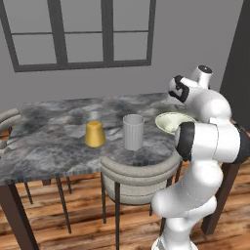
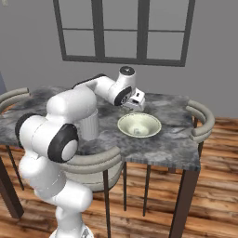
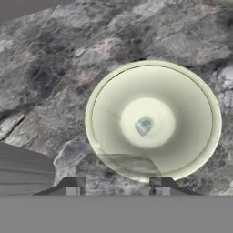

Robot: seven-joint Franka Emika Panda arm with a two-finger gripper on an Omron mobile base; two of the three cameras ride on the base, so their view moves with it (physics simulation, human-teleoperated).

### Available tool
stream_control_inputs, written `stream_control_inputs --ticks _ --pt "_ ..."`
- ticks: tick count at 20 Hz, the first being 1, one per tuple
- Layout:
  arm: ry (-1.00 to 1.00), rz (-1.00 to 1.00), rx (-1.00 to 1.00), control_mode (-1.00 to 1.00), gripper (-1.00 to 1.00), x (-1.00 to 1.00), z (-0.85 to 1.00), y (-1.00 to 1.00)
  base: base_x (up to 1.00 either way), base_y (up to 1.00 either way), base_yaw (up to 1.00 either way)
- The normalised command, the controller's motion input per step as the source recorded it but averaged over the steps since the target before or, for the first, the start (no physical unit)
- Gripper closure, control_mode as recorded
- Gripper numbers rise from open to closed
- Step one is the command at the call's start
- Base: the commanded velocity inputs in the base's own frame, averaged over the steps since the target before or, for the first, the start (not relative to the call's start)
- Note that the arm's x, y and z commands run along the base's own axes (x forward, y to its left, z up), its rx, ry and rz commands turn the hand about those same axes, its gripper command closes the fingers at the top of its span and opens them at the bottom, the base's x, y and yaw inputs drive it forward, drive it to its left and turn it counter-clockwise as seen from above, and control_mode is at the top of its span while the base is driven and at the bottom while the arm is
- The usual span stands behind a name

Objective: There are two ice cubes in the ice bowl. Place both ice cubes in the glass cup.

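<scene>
Fingers sit nearest the hand camera, two dark tips partly apart with a clear ice cube between them, poised above the near rim of the ice bowl. One small clear ice cube lies at the bowl's centre. From the right base camera, the bowl stands on the marble counter toward its right edge, with the hand just above its far-left rim. The ribbed grey glass cup stands near the counter's front edge, just left of the bowl and apart from it. A yellow cup stands further left. A curved chair is tucked under the front edge.
</scene>
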Motion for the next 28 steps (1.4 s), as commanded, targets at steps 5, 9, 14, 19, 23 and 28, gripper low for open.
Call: stream_control_inputs --ticks 5,9,14,19,23,28 --pt "0.08 0.0 0.0 -1.0 1.0 -0.4 0.45 0.84 0.0 0.0 0.0" --pt "0.12 0.0 0.0 -1.0 1.0 -0.16 0.32 0.93 0.0 0.0 0.0" --pt "0.13 0.0 0.0 -1.0 1.0 -0.05 0.28 0.93 0.0 0.0 0.0" --pt "0.16 0.0 0.0 -1.0 1.0 0.05 0.02 0.62 0.0 0.0 0.0" --pt "0.1 0.02 0.0 -1.0 1.0 0.04 -0.14 0.34 0.0 0.0 0.0" --pt "0.11 0.05 0.0 -1.0 1.0 0.04 -0.26 0.21 0.0 0.0 0.0"
